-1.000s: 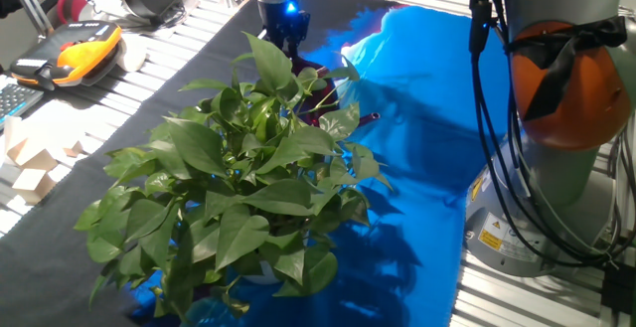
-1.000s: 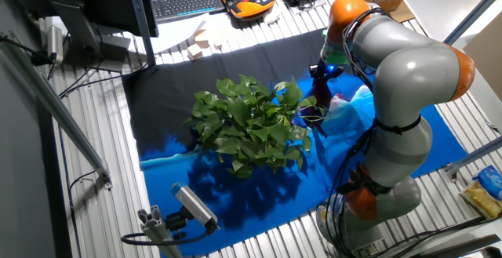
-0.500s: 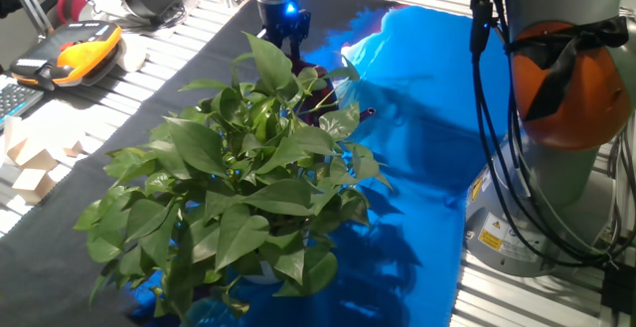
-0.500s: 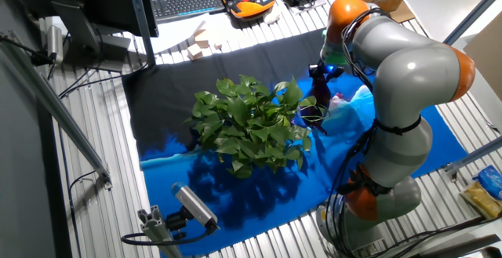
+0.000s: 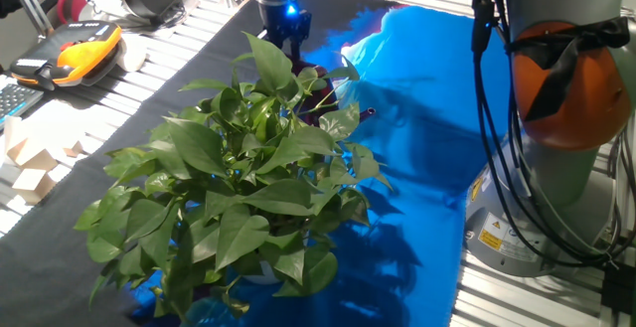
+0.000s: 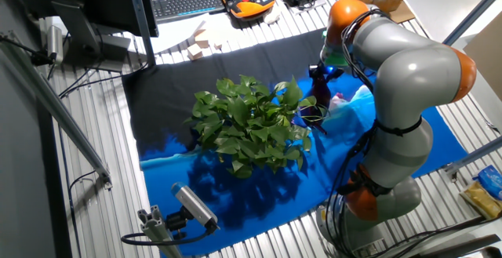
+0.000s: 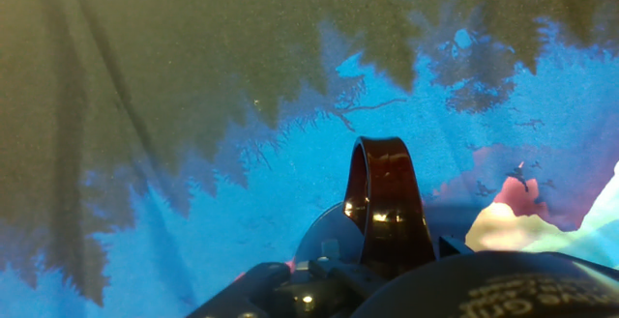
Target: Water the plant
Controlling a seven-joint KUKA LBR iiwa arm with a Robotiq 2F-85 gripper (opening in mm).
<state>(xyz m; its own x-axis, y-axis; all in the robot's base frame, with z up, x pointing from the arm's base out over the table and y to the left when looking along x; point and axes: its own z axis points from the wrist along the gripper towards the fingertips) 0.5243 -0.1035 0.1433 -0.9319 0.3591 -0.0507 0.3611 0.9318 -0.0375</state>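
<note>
The plant (image 5: 238, 188) is a big bushy houseplant with glossy green leaves, standing on the cloth in the middle; it also shows in the other fixed view (image 6: 251, 125). My gripper (image 5: 289, 41) is just behind the plant's far side, low over the cloth (image 6: 320, 81). It is part open at the arched handle of the dark maroon watering can (image 7: 385, 197). Leaves hide most of the can. Its thin spout (image 5: 366, 115) pokes out to the right of the foliage, pointing away from the plant. In the hand view the plant itself is out of view.
Blue cloth (image 5: 417, 118) and black cloth (image 5: 149, 98) cover the table. An orange teach pendant (image 5: 84, 44) and wooden blocks (image 5: 30, 158) lie at the left. The arm's base (image 5: 556, 168) stands at the right. A small camera (image 6: 192, 203) sits at the front edge.
The spout tip has shifted very slightly left and up. The gripper and the plant look almost unmoved.
</note>
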